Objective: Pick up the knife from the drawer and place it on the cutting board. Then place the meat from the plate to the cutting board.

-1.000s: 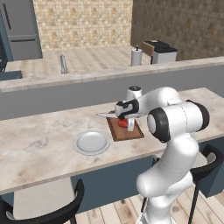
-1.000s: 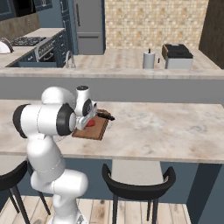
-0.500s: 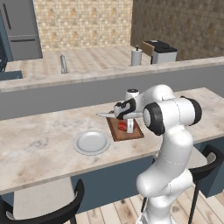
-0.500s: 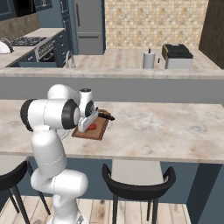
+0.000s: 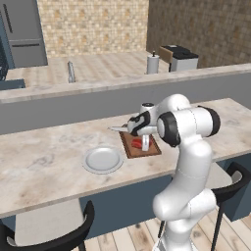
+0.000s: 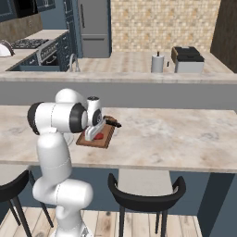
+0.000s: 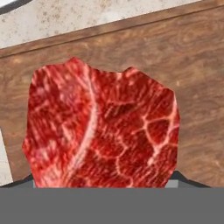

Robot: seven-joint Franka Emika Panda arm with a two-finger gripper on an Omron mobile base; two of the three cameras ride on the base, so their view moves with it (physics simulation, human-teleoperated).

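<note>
A: What was hard to make out?

B: The gripper, mostly. In the left base view it hung low over the cutting board, with the arm's white body crowding it. In the right base view the forearm covered part of the board, and the meat showed as a small red patch beside the hand.

A: And the knife?

B: The knife was half hidden. From the left, its silver blade stuck out past the board's far left corner onto the counter, the rest behind the hand. From the right, its dark handle lay at the board's far edge.

A: Could you tell the fingers' state?

B: They were spread wide. The hand view looked down on the meat held between them, being lowered to the brown board, very close. The tips themselves I couldn't see; they were cut off at the bottom.

A: Anything on the plate?

B: The plate sat just left of the board, its grey face bare. The meat was in the gripper.
</note>
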